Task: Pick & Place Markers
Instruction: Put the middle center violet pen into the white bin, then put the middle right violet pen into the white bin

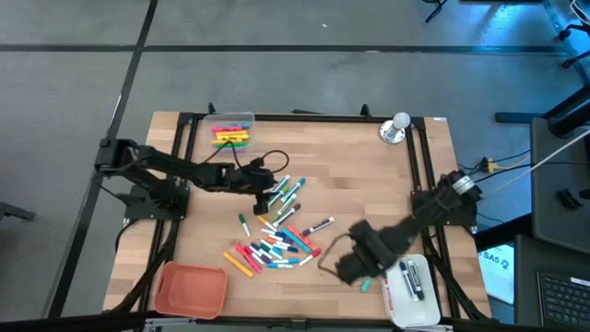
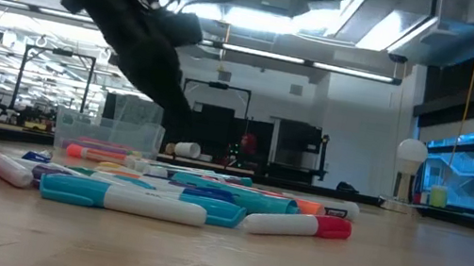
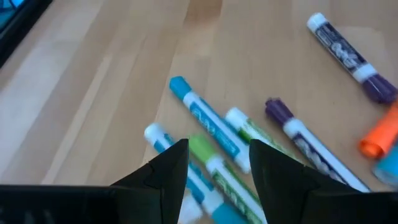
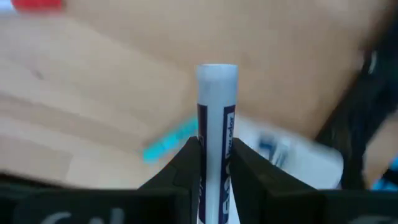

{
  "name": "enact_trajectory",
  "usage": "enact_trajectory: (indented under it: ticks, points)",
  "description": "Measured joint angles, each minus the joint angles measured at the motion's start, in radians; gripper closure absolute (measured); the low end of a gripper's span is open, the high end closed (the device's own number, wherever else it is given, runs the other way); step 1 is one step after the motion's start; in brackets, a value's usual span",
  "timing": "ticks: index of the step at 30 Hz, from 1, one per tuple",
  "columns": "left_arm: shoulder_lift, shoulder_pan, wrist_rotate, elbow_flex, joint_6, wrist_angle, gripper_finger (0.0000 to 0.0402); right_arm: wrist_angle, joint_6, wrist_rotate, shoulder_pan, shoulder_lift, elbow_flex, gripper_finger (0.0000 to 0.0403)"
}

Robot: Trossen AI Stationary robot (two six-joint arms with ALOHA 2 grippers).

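Several markers (image 1: 277,242) in many colours lie scattered on the wooden table (image 1: 369,175). My left gripper (image 1: 270,195) hovers open just above the pile's far end. In the left wrist view its fingertips (image 3: 217,165) stand on either side of a green-and-white marker (image 3: 214,168), with blue ones (image 3: 205,115) beside it; they touch nothing. My right gripper (image 1: 355,263) is raised at the near right beside a white tray (image 1: 412,293) and is shut on a white-barrelled marker (image 4: 216,106). My right gripper pinches the white marker's barrel (image 4: 216,146) between its two fingers (image 4: 185,163), which lie across it and point down. The marker's blunt white end (image 4: 217,71) sticks out past the fingertips. It is lifted clear of the table.
A clear box (image 1: 232,129) holding markers stands at the far edge, and a white bulb on a silver base (image 1: 396,127) at the far right. An orange-red bin (image 1: 191,288) sits at the near left. The white tray holds dark markers, and a teal marker (image 1: 365,284) lies beside it.
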Motion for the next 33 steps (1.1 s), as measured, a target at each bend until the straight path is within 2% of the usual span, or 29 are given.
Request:
enact_trajectory:
  ticks: [5, 9, 14, 18, 21, 24, 27, 30, 33]
  points:
    - [0.063, -0.001, 0.005, 0.0, 0.005, 0.094, 0.0235, -0.023, 0.278, -0.141, 0.129, 0.004, 0.0, 0.0332]
    - [0.079, -0.001, 0.005, 0.0, 0.005, 0.114, 0.0235, -0.023, 0.432, -0.173, 0.199, 0.004, -0.01, 0.033]
    - [0.078, -0.004, 0.005, 0.0, -0.018, 0.089, 0.0235, 0.037, 0.448, -0.253, 0.229, 0.004, -0.087, 0.0312]
    - [0.077, -0.016, -0.013, 0.0, -0.022, 0.067, 0.0235, 0.043, 0.44, -0.348, 0.229, 0.006, -0.143, 0.0268]
    - [0.077, -0.024, -0.024, 0.0, -0.022, 0.063, 0.0235, 0.027, 0.404, -0.342, 0.229, 0.006, -0.161, 0.023]
    - [0.077, -0.036, -0.028, 0.0, -0.022, 0.064, 0.0235, 0.016, 0.349, -0.277, 0.224, 0.004, -0.158, 0.0201]
    - [0.077, -0.044, -0.027, 0.0, -0.021, 0.064, 0.0235, 0.0, 0.285, -0.155, 0.192, -0.006, -0.126, 0.0186]
    - [0.077, -0.043, -0.028, 0.0, -0.003, 0.064, 0.0235, -0.024, 0.156, 0.03, 0.137, -0.014, -0.075, 0.0184]
    - [0.076, -0.043, -0.028, 0.0, 0.022, 0.064, 0.0235, -0.014, -0.097, 0.248, 0.063, -0.014, -0.057, 0.0186]
